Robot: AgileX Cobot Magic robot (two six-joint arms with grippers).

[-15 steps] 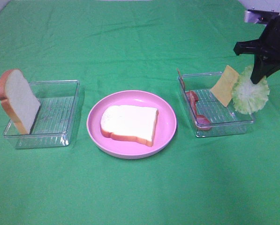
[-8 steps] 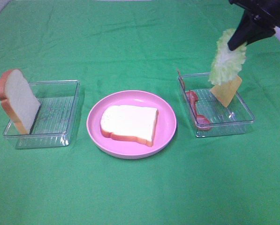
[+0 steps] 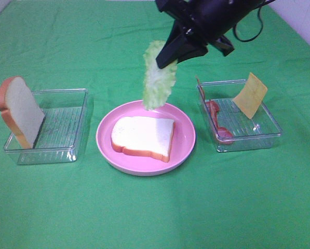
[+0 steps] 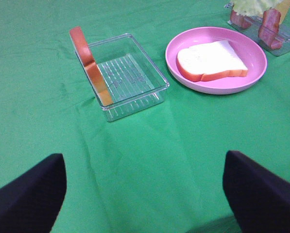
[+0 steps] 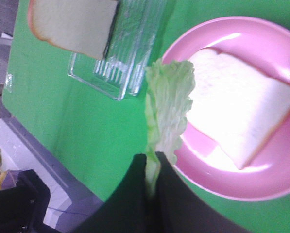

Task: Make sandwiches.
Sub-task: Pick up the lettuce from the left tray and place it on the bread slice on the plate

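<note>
My right gripper (image 3: 166, 58) is shut on a ruffled green lettuce leaf (image 3: 156, 78) that hangs above the far edge of the pink plate (image 3: 186, 139); the leaf (image 5: 167, 107) also shows in the right wrist view. One bread slice (image 3: 143, 137) lies flat on the plate. A second slice (image 3: 18, 110) leans upright in the left clear tray (image 3: 61, 124). The right clear tray (image 3: 258, 132) holds bacon strips (image 3: 216, 120) and a yellow cheese square (image 3: 250, 94). My left gripper (image 4: 145, 194) is open, high over the cloth, well short of the left tray.
Green cloth (image 3: 155, 212) covers the table. A grey table edge and some clutter (image 5: 8, 179) show past the cloth in the right wrist view.
My right gripper lifted the lettuce out of the right tray and carried it left, from above the tray to above the plate. The cheese stays leaning in the tray.
</note>
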